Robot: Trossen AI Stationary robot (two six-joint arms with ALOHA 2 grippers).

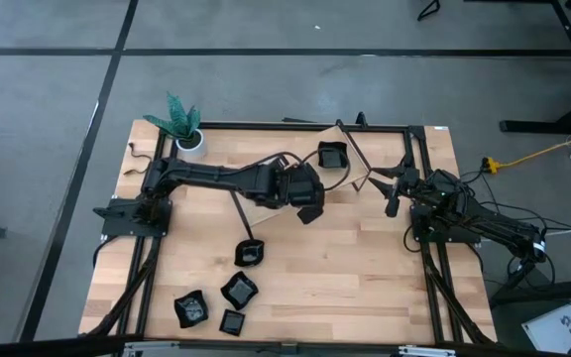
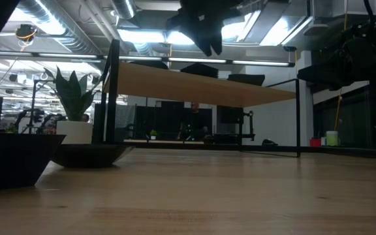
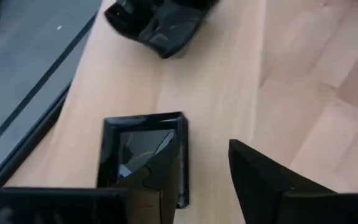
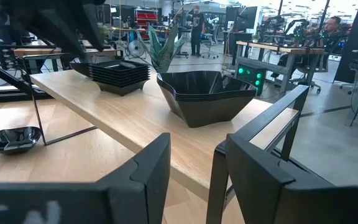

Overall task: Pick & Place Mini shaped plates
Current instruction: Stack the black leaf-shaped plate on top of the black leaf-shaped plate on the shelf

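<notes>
Several glossy black mini plates lie near the table's near edge, left of centre. A stack of wavy-edged plates sits toward the far edge. My left gripper hangs open above the table's middle, high up in the low view. In its wrist view a square black plate lies flat on the wood behind one finger, and another dark dish lies farther off. My right gripper is open at the table's right. It faces three stacks of black dishes on a raised wooden shelf.
A white pot with a green plant stands at the far left corner. A black metal frame rims the table. The raised shelf spans the far part in the low view. One small dish lies below the shelf. People stand in the room beyond.
</notes>
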